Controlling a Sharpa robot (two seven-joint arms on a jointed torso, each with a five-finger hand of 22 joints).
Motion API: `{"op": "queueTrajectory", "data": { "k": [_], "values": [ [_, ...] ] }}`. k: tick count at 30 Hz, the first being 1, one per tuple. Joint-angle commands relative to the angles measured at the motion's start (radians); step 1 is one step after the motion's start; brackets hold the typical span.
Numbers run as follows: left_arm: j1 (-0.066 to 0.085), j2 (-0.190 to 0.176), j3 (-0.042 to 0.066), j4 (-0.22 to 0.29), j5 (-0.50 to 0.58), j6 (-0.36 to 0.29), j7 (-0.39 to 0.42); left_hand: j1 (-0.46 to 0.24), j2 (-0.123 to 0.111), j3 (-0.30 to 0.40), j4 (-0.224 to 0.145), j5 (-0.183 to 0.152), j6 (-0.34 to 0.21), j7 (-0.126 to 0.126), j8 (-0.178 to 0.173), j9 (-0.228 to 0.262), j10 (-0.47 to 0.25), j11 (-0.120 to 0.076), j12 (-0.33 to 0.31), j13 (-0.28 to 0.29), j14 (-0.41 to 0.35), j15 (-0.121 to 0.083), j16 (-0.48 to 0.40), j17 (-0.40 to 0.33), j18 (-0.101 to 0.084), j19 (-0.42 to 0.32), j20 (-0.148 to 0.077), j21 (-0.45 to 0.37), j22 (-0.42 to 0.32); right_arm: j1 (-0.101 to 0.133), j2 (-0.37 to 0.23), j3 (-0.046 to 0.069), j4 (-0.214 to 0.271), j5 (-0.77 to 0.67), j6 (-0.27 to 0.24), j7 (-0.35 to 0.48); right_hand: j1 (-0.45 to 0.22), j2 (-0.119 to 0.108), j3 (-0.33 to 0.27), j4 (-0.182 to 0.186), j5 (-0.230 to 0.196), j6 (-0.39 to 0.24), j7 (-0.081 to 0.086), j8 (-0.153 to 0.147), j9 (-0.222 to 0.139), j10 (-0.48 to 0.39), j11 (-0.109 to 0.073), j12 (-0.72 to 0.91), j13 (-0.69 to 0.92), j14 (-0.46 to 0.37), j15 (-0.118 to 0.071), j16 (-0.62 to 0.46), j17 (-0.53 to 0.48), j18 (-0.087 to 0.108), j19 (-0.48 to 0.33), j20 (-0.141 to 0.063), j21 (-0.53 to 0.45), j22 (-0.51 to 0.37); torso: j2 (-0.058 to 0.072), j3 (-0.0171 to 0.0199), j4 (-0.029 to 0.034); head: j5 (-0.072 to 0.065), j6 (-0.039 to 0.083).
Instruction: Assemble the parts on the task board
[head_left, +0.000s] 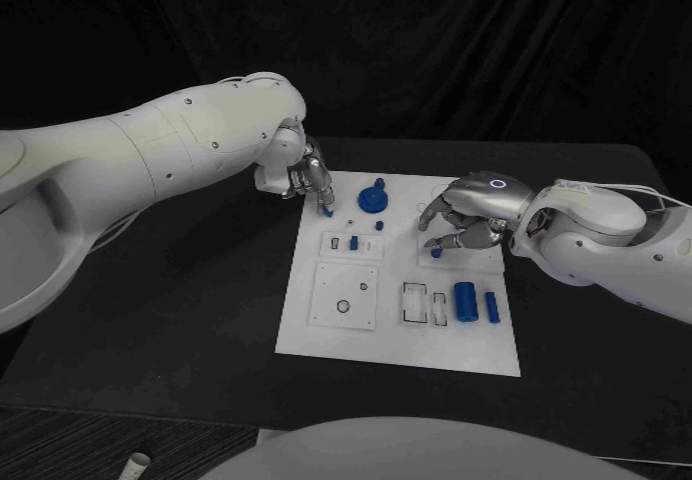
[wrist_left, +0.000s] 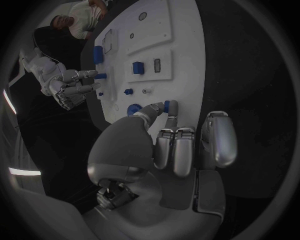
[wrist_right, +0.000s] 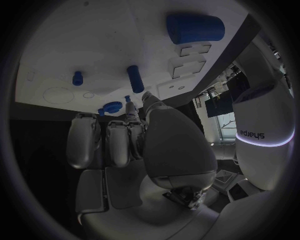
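The white task board lies in the middle of the black table. My left hand hangs over its far left corner and pinches a small blue part between thumb and a finger; the same small blue part sits at those fingertips in the left wrist view. My right hand is over the board's far right area, its fingertips above a small blue pin, seen in the right wrist view as a blue pin. A round blue knob stands between the hands.
On the board lie a blue block, a small peg, a blue cylinder and a thinner bar. A raised square plate with a round hole and rectangular slots lie nearer me. A white tube lies at the table's front.
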Motion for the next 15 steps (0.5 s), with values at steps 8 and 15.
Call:
{"op": "queueTrajectory", "data": {
  "k": [8, 15],
  "values": [
    [-0.004, 0.002, 0.000, 0.007, 0.003, -0.003, 0.008, 0.000, 0.005, 0.117, -0.088, 0.016, 0.000, -0.002, 0.015, 0.024, 0.108, 0.004, 0.003, 0.263, 0.106, 0.003, 0.006, 0.263, 0.004, 0.001, 0.002, -0.005, 0.177, -0.002, 0.000, 0.000, 0.000, -0.002, 0.024, -0.025, -0.002, 0.005, 0.000, 0.001, 0.005, 0.007, -0.002, -0.005, 0.000, -0.012, 0.000, -0.010, -0.006, 0.037, -0.001, -0.010, 0.024, -0.007, -0.012, 0.000, -0.009, 0.175, 0.000, 0.0005, 0.0004, 0.004, 0.000],
    [-0.004, -0.001, 0.000, 0.016, 0.003, -0.027, 0.021, -0.007, 0.001, 0.135, -0.097, 0.026, 0.000, -0.002, 0.022, 0.036, 0.108, 0.003, 0.003, 0.263, 0.106, 0.002, 0.006, 0.263, 0.003, 0.003, 0.002, -0.002, 0.178, -0.002, -0.001, 0.000, 0.000, -0.002, 0.034, -0.031, -0.002, 0.005, 0.000, 0.001, 0.007, 0.006, -0.002, -0.006, -0.001, -0.015, 0.001, -0.013, -0.010, 0.036, -0.001, -0.012, 0.021, -0.006, -0.014, 0.000, -0.015, 0.173, 0.000, 0.0003, 0.0010, 0.005, 0.000]
  ]
}}
